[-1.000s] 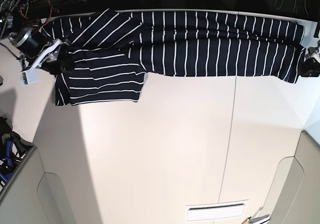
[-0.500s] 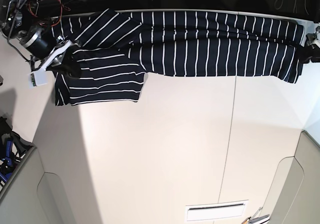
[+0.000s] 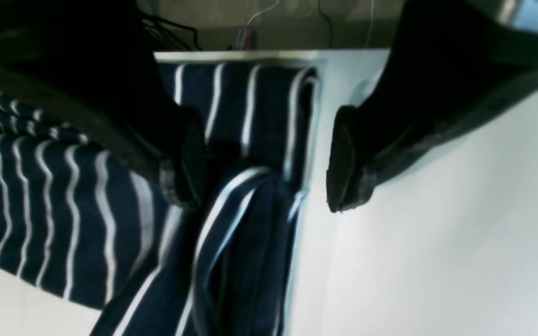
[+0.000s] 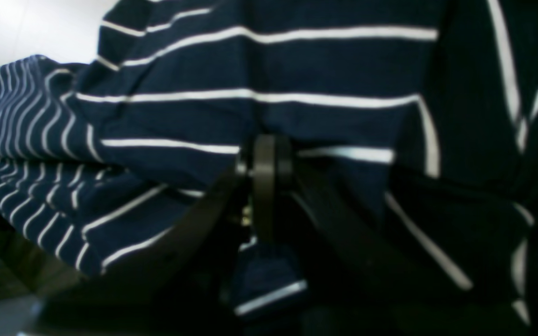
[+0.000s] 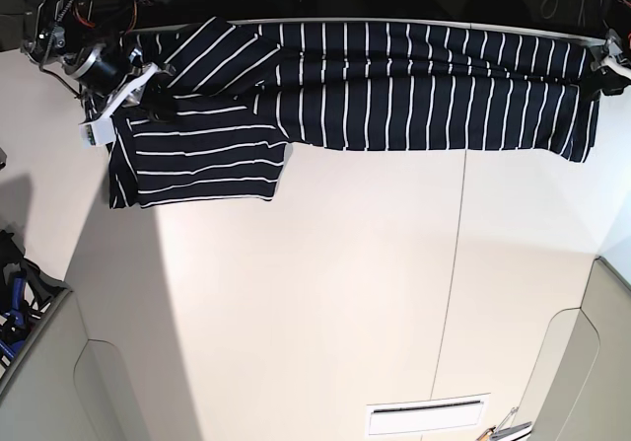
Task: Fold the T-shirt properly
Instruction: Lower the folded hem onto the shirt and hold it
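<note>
The T-shirt (image 5: 394, 86) lies stretched along the far edge of the tabletop (image 5: 345, 293), one sleeve folded toward the near side. The left gripper (image 3: 264, 163) stands with jaws wide apart around the shirt's bunched end — gripping nothing. The right gripper (image 4: 269, 186) has its jaws clamped on shirt fabric.

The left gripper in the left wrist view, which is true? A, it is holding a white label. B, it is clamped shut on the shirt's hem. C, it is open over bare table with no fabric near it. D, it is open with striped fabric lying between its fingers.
D: the left gripper stands open, its two dark fingers apart, with a bunched edge of the T-shirt lying between them on the table.
</note>
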